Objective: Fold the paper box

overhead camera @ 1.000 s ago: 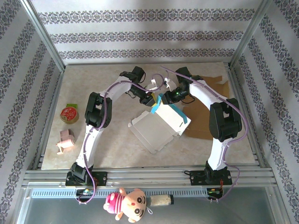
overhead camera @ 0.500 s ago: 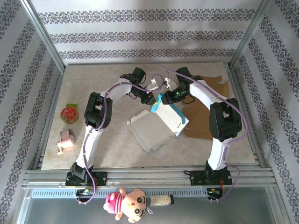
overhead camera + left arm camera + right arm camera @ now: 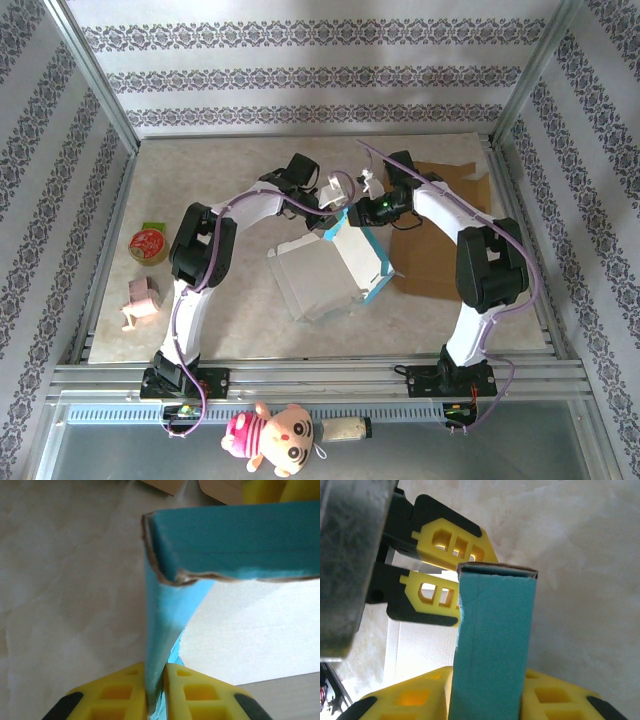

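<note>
Together left hand (image 3: 156, 682), right hand (image 3: 487, 685) pinch one box (image 3: 330, 270).

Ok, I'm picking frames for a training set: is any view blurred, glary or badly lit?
Top view: even soft light, sharp, no glare on the box. Left wrist view: the blue flap in the left claw is soft, too near the lens; table washed out. Right wrist view: blue panel in the right claw crisp, dark blurred mass at left edge.
</note>
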